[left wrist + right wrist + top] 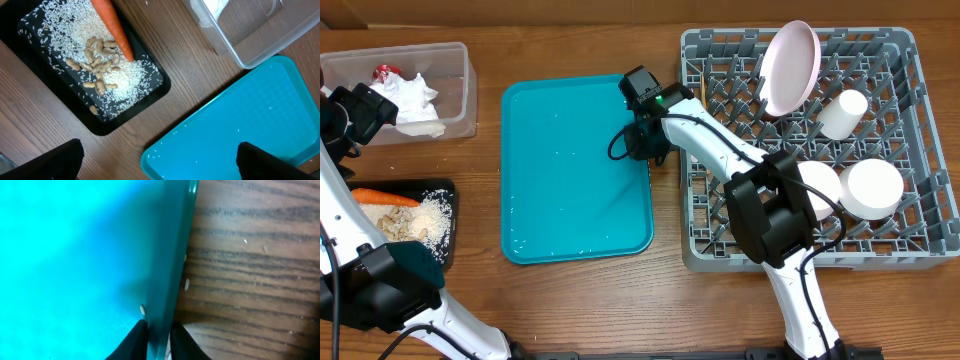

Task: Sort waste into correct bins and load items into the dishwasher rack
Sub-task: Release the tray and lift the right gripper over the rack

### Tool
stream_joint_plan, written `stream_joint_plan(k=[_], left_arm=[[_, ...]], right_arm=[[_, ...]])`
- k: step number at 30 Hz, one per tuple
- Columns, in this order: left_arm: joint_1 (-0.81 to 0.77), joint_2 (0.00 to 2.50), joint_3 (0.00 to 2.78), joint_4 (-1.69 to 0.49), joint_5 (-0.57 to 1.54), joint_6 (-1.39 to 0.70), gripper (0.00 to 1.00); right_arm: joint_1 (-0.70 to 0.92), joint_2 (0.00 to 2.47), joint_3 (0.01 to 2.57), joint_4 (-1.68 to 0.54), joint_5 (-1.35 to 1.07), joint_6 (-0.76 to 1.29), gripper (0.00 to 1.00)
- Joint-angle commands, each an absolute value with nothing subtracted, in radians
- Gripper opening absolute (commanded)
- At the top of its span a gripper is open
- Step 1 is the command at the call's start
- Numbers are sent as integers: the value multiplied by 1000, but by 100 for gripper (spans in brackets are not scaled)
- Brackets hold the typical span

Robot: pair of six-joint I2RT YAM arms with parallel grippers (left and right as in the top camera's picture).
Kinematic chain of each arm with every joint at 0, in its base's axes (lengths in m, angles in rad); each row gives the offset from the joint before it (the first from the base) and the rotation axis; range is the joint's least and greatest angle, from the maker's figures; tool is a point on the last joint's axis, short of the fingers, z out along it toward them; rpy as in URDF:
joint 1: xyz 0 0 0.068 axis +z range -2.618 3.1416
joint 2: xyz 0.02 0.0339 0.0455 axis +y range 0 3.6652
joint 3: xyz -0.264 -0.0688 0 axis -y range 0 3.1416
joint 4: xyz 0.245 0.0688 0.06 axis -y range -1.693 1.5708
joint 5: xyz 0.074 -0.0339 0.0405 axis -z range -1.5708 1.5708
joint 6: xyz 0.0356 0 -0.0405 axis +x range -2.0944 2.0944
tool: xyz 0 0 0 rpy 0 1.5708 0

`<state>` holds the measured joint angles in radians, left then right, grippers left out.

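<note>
The right gripper (159, 337) straddles the teal tray's (75, 255) right rim, jaws narrowly parted (pinching it or not, I cannot tell). The left gripper (160, 160) hangs spread wide, empty. Carrot (112, 27) and rice (82, 32) lie in the black tray (145, 97). The pink plate (790, 68), cup (843, 113) and bowls (873, 188) sit in the grey rack (920, 245).

Wooden table (570, 310) — clear tub (469, 85), black tray (446, 190), teal tray (570, 170), grey rack (905, 260)

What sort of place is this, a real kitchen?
Probably a test bench staged as a dish-clearing station, not a real kitchen: a grey dishwasher rack holding a pink plate, a black tray of food scraps, and robot arms, all on one wooden table.
</note>
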<state>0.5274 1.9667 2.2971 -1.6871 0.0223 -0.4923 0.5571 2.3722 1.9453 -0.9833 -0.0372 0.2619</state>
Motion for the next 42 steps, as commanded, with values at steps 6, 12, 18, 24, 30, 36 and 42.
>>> stream_joint_plan(k=[6,12,18,24,30,36,42], left_arm=[[528,1975,2291,-1689,19,-502,100],[528,1975,2291,-1689,19,-502,100],[528,1975,2291,-1689,19,-501,100],[528,1975,2291,-1689,19,-502,100],[528,1975,2291,-1689,19,-501,100],[528,1975,2291,-1689,19,-502,100],[528,1975,2291,-1689,19,-502,100]], right_arm=[[561,2379,2090,-1125,-28,267,45],[554,2365,2337,-1345,-1,373,52],[549,2317,2626,-1593,20,432,55],[549,2151,2747,-1694,73,467,60],[550,1905,2607,-1694,53,465,100],[554,1522,2080,-1694,147,612,100],[554,1320,1806,-1694,134,689,100]])
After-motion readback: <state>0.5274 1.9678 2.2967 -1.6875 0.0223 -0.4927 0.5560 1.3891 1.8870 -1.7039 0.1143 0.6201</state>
